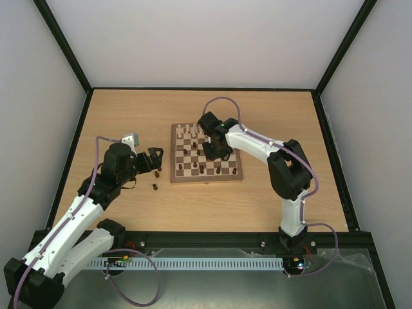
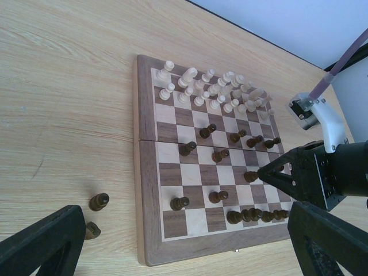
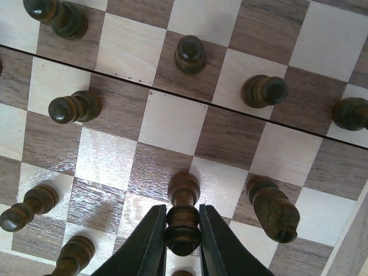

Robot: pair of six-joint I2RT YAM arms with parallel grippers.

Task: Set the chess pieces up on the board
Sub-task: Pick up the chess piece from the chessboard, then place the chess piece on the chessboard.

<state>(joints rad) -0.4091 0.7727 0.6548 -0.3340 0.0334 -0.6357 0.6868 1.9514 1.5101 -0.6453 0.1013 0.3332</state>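
I have the board (image 1: 174, 154) sitting mid-table, with its pale pieces (image 2: 207, 92) gathered in two rows along its 12 o'clock edge. That side looks close to finished, though one or two at the 3 o'clock end of those rows may be leaning; I cannot tell for certain.

The dark side is far less settled. A small cluster of dark pieces (image 2: 253, 215) stands along the 6 o'clock row, bunched toward 3 o'clock, while the others are scattered over the middle squares with no order to them. Three stray pieces (image 2: 99, 201) lie off the board on the table, at about 8 o'clock from it.

My right gripper (image 3: 183, 215) is over the board, a little toward 3 o'clock from its centre. Its fingers are drawn nearly together on a dark piece (image 3: 184, 190), pinching it at the waist from both sides. I cannot tell whether it is lifted or resting on its square.

My left gripper (image 1: 154, 161) hovers beside the board's 9 o'clock edge, just above the strays, fingers spread as wide as they go and holding nothing.

By my reckoning I am somewhere past halfway: the dark back row and pawn row need filling, and the three strays need bringing in.
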